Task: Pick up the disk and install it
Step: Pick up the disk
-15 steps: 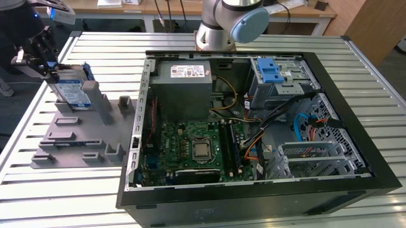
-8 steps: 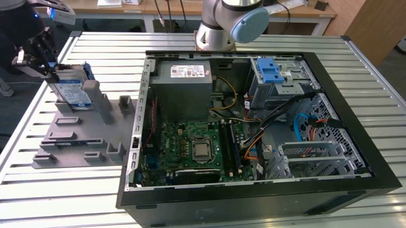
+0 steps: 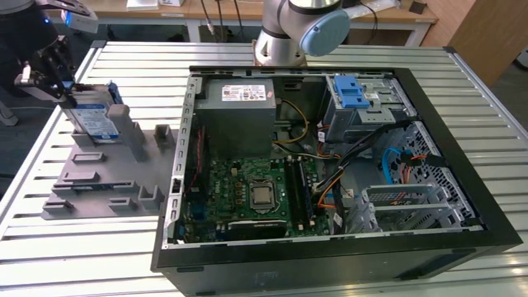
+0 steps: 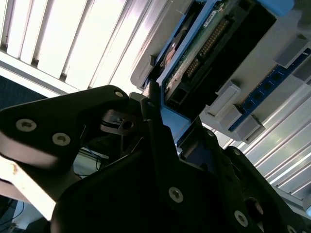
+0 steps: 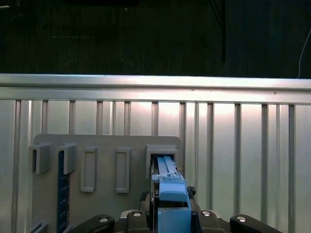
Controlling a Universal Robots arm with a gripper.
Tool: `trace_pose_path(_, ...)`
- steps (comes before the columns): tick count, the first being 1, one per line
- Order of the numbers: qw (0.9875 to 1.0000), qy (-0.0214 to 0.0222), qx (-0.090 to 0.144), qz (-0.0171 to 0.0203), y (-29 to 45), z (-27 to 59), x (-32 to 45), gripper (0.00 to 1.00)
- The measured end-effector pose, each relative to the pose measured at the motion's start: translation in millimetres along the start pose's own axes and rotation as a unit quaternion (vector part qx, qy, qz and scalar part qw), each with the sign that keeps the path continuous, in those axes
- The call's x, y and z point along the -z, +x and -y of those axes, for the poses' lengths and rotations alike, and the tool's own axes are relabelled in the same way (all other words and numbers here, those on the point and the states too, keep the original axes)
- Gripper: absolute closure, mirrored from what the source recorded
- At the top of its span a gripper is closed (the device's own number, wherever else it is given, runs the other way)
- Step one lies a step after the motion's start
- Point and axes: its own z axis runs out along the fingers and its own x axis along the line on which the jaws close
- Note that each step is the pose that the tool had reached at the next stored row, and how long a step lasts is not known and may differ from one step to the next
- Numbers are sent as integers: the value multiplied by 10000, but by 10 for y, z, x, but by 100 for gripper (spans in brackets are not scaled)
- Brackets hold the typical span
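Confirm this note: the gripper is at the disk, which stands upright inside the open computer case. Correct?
No. The disk stands upright, but in the grey holder on the slatted table, outside the computer case and to its left in the exterior view. The gripper is at the disk, as stated.

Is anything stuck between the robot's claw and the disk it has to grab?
No, nothing visible is in between. The gripper is right at the upper end of the disk, which stands on edge in a slot of the grey holder on the exterior view's left.
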Motion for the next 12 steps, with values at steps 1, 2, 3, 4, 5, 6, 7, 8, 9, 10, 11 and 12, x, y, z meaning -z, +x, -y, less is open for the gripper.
trace_pose_path(1, 10000, 0, -45, 0, 0, 0, 0, 63)
trace_pose_path(2, 10000, 1, -52, 0, 0, 0, 0, 63)
trace_pose_path(3, 10000, 1, -52, 0, -1, 0, 0, 63)
trace_pose_path(4, 10000, 1, -53, 0, -1, 0, 0, 63)
trace_pose_path(5, 10000, 1, -53, 0, -1, 0, 0, 63)
trace_pose_path(6, 10000, 1, -53, 0, -1, 0, 0, 63)
trace_pose_path(7, 10000, 2, -53, 1, -1, 0, -1, 62)
trace_pose_path(8, 10000, 2, -53, 1, -1, 0, -1, 62)
trace_pose_path(9, 10000, 2, -53, 0, -1, 0, -1, 55)
trace_pose_path(10, 10000, 1, -53, 1, -1, 0, -1, 55)
trace_pose_path(11, 10000, 1, -53, 0, -1, 0, 0, 55)
trace_pose_path(12, 10000, 1, -53, 0, -1, 0, 0, 55)
